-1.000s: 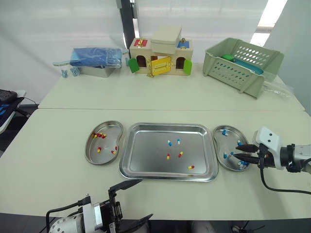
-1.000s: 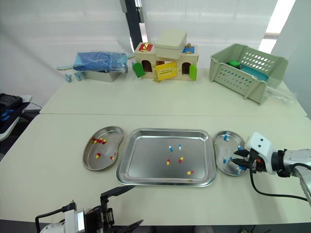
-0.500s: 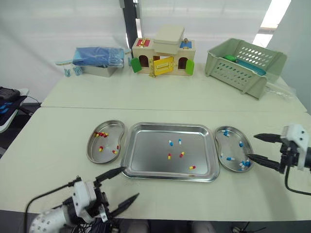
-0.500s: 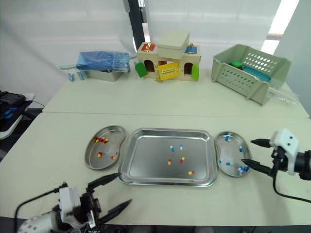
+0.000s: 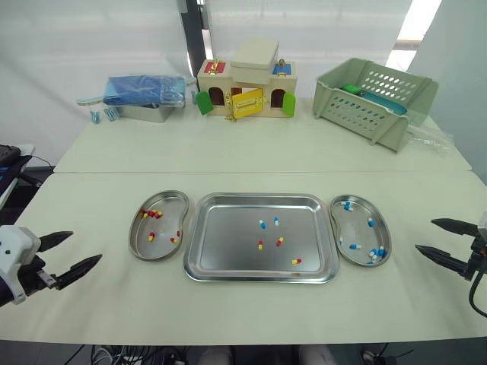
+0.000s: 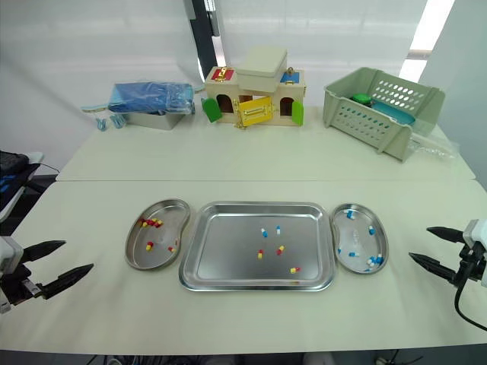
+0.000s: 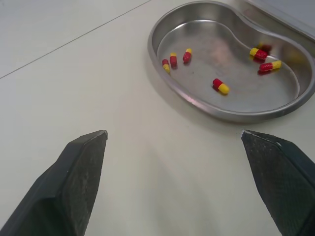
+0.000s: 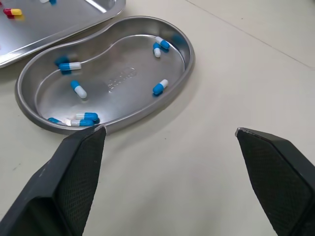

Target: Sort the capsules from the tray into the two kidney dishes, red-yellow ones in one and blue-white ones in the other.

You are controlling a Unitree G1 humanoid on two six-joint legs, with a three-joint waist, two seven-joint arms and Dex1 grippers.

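The left gripper [image 5: 87, 245] hangs over the bare table [image 5: 106, 304] at its left edge, well apart from the left kidney dish [image 7: 156, 34]. Its two black fingers are spread wide and hold nothing. The right gripper [image 5: 424, 234] sits over the table near the right kidney dish [image 8: 29, 98], also gaping wide and empty, touching nothing. Its body is cut off by the picture's edge.

The tray [image 5: 228, 243] lies between the two dishes. Five capsules remain in it: two blue-white ones [image 5: 262, 223] side by side toward the middle, and three red-yellow ones [image 5: 280, 241] nearer the robot. The left dish holds several red-yellow capsules [image 7: 221, 86]. The right dish holds several blue-white capsules [image 8: 160, 87]; a few cluster against its wall, and their exact count is hard to make out.
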